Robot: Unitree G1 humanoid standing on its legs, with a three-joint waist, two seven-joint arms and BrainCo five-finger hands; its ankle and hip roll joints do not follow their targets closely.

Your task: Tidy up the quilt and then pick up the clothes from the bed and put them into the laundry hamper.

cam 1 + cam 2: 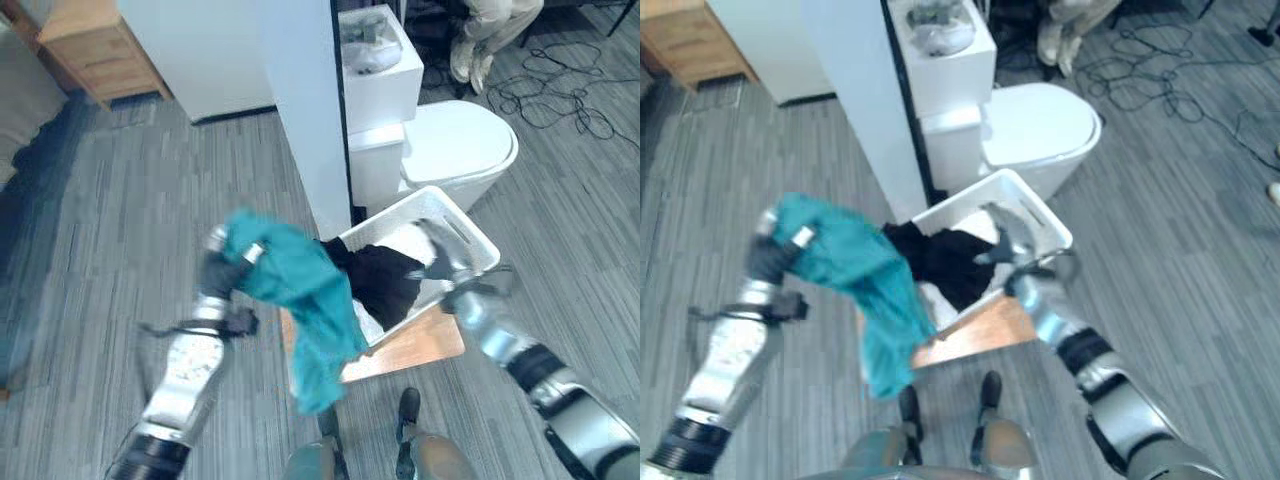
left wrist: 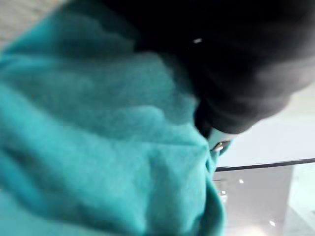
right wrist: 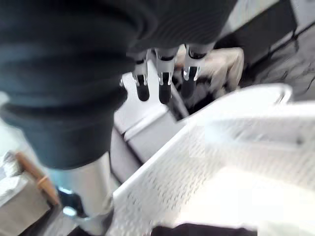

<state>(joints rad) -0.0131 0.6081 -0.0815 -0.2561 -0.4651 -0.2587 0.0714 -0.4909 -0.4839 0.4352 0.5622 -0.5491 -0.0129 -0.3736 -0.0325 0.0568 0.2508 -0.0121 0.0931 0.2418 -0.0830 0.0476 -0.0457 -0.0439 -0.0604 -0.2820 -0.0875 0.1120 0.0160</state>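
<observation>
My left hand is raised over the floor to the left of the hamper, shut on a teal garment. The cloth drapes over the hand and hangs down to the right, its far edge reaching the hamper's near corner. The same teal garment lies right against the wrist camera. The white perforated laundry hamper stands tilted by the toilet, with a black garment inside it. My right hand hovers over the hamper's right side; its fingers are straight and hold nothing.
A white toilet and a white partition wall stand just behind the hamper. A wooden board lies under it. A wooden nightstand is at the far left. A seated person's legs and loose cables are at the far right.
</observation>
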